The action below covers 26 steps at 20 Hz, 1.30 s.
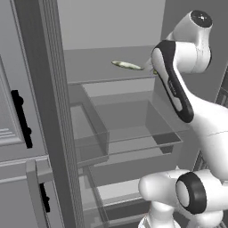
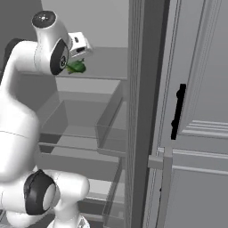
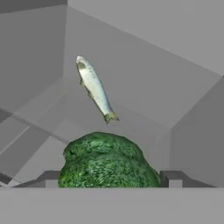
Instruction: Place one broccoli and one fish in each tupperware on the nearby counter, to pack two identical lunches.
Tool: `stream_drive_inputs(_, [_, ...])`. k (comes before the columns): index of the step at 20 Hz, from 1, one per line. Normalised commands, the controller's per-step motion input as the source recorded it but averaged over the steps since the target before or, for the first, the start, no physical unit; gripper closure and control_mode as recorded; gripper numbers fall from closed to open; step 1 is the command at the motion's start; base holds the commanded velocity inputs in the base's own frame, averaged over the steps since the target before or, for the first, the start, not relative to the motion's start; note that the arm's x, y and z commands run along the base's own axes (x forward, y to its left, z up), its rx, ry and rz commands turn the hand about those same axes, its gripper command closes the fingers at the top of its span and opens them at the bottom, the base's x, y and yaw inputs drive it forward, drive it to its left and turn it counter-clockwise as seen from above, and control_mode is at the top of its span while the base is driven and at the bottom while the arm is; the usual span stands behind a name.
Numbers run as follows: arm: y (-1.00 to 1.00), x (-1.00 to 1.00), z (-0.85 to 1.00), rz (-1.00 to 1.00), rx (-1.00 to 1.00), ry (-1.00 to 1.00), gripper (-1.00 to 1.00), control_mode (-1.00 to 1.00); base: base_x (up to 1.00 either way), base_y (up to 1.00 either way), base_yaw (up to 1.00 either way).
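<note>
Bumpy dark-green broccoli (image 3: 107,159) between the gripper's (image 3: 109,178) spread fingers, not clamped, slim silver fish (image 3: 94,87) lay beyond on fridge shelf (image 1: 98,67).

A dark green, bumpy broccoli (image 3: 107,162) sits directly between the two finger tips of the gripper (image 3: 109,178), its crown rising just ahead of them. Beyond it, farther along the grey shelf, a slim silvery fish (image 3: 94,86) lies flat, its tail pointing back toward the broccoli.
</note>
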Motion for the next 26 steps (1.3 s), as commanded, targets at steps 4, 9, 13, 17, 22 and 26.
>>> stream_drive_inputs(4, [0.0,-1.0,-0.83,0.05,0.0,0.0,1.0,-1.0,0.0,0.0,0.0])
stream_drive_inputs(9, [0.01,-0.97,-1.0,0.01,-0.04,0.14,1.0,-1.0,0.0,0.0,0.0])
stream_drive_inputs(13, [0.07,-0.4,-0.68,0.0,-0.06,0.56,1.0,-1.0,0.0,0.0,0.0])
stream_drive_inputs(17, [0.01,0.02,-0.26,0.0,-0.01,0.71,1.0,-1.0,0.0,0.0,0.0])
stream_drive_inputs(22, [0.0,-0.81,-0.57,0.0,0.0,0.08,1.0,-1.0,0.0,0.0,0.0])
stream_drive_inputs(26, [0.0,-0.57,-0.08,0.0,0.01,0.0,1.0,-1.0,0.0,0.0,0.0])
